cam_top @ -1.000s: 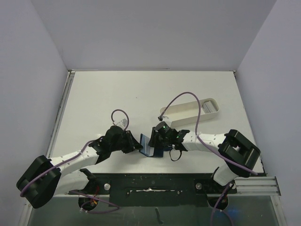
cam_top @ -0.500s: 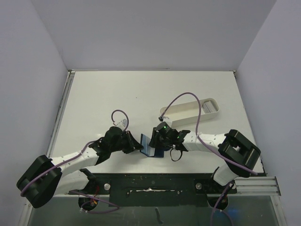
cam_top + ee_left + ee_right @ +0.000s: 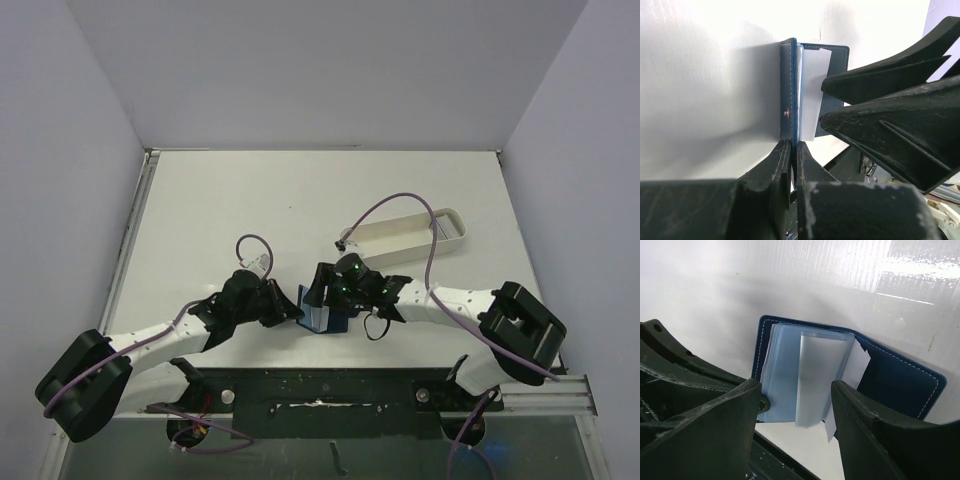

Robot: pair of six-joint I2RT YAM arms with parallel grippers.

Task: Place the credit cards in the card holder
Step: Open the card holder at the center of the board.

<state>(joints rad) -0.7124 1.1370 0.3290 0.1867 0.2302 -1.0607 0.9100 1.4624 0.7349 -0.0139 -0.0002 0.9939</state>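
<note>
Since the earlier frame the right arm point(image 3: 450, 302) has risen a little over the bench point(image 3: 250, 200), keeping its fingers point(image 3: 875, 440) at the card holder point(image 3: 895, 377); the left arm point(image 3: 160, 340) and the holder show no shift. Left fingers point(image 3: 777, 167), drawn narrow, pinch the near edge of one navy cover, which stands upright on edge with its small snap stud point(image 3: 785, 113) facing outward. This grip appears meant to anchor the holder and keep it spread for the other arm. Right fingers are spread wide and hold nothing; they straddle the fan of clear plastic sleeves point(image 3: 812, 372) rising from the spine, while the second cover lies on the bench beyond. Their placement suggests that the sleeves are being parted or steadied to expose a pocket. No credit cards can be seen in any view, whether on the bench, between the fingers or within the sleeves, so how many are stowed cannot be told. White oval tray point(image 3: 405, 238) lies well apart, behind the right arm, with a purple cable point(image 3: 390, 205) arching over it.
</note>
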